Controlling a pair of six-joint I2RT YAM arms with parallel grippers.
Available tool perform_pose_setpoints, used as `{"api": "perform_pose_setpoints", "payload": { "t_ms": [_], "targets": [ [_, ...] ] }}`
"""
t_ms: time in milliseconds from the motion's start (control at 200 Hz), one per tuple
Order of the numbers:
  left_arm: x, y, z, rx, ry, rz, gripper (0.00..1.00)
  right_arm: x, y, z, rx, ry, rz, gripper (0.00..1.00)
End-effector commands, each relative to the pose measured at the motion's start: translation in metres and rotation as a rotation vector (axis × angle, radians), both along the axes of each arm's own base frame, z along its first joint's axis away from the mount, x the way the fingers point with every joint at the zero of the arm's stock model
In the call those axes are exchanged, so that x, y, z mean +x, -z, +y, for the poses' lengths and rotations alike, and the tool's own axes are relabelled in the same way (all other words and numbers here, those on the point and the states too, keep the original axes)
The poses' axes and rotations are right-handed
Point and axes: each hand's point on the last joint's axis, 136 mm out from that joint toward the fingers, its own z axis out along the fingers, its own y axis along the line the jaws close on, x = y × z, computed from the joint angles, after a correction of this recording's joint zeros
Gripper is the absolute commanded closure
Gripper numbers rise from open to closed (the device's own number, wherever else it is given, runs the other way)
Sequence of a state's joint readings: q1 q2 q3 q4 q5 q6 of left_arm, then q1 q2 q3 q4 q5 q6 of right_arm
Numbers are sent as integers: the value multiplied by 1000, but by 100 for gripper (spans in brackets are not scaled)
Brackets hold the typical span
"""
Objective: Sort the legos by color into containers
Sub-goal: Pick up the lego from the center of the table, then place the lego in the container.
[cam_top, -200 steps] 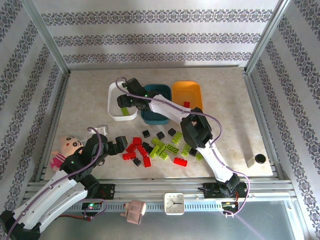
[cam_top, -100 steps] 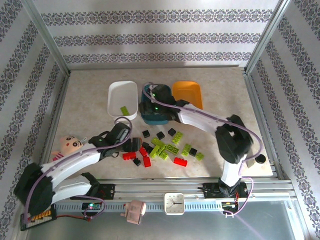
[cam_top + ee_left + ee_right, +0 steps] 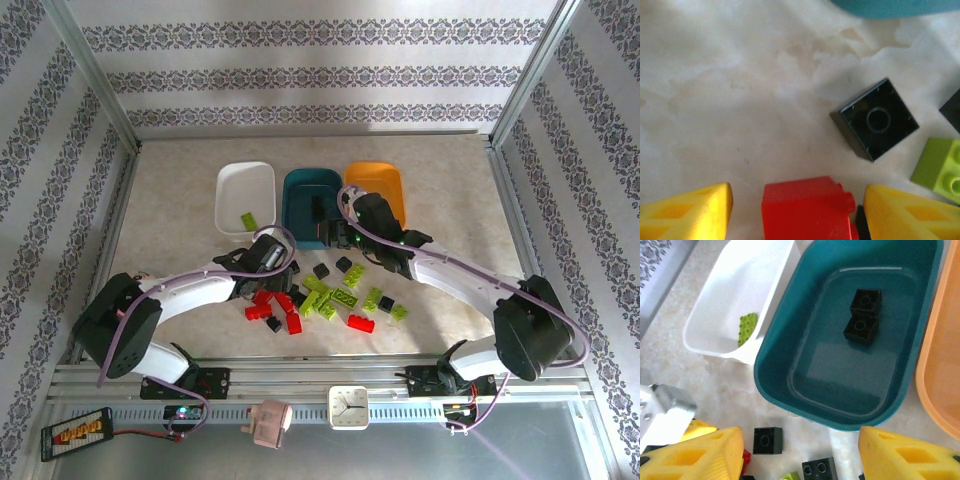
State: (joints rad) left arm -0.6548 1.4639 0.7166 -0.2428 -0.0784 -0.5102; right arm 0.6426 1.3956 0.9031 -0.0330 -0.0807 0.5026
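Loose legos in red, lime green and black lie in a heap on the table in front of three tubs. The white tub holds one green brick. Two black bricks lie in the teal tub. The orange tub stands to its right. My left gripper is low over the heap's left end, open, with a red brick between its yellow fingers and a gap on each side. My right gripper hangs open and empty over the teal tub's near rim.
A black brick and a green one lie just beyond the left gripper. Black bricks rest on the table below the right gripper. Metal rails fence the table; a small clock sits on the front ledge.
My left arm has swung right onto the red bricks and its jaws have narrowed round one. My right arm has left the white tub and moved right, to the teal tub's near rim.
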Motion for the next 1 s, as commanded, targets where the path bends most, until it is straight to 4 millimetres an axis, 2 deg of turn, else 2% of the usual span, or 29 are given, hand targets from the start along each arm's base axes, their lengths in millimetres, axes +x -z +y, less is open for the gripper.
{"api": "perform_pose_setpoints", "payload": {
  "t_ms": [0, 155, 280, 360, 440, 545, 685, 830, 839, 844, 894, 994],
  "targets": [
    [4, 6, 0, 53, 22, -11, 35, 4, -15, -9, 28, 39, -50, 38],
    [-1, 7, 0, 35, 17, -2, 48, 4, -16, -18, 29, 62, -55, 38],
    [-8, 6, 5, 32, 9, 6, 47, 5, -16, -25, 36, 81, -54, 38],
    [-11, 2, 6, 24, 6, 3, 52, 5, -16, -30, 37, 94, -57, 38],
    [-10, -12, 3, -13, 6, -19, 55, 4, -17, -36, 40, 112, -57, 38],
    [-2, -45, -9, -86, 17, -73, 58, 0, -17, -48, 46, 142, -59, 38],
    [18, -87, -40, -162, 72, -137, 60, -13, -8, -72, 23, 200, -54, 38],
    [62, -122, -91, -231, 137, -188, 61, -31, 7, -97, -14, 256, -39, 38],
    [63, -119, -93, -229, 140, -182, 61, -32, 8, -99, -16, 260, -37, 38],
    [67, -125, -96, -239, 143, -194, 61, -33, 10, -100, -22, 261, -32, 38],
    [86, -132, -114, -255, 158, -215, 61, -40, 17, -108, -38, 280, -25, 38],
    [122, -133, -150, -275, 192, -217, 61, -51, 25, -121, -54, 304, -13, 38]
  ]
}}
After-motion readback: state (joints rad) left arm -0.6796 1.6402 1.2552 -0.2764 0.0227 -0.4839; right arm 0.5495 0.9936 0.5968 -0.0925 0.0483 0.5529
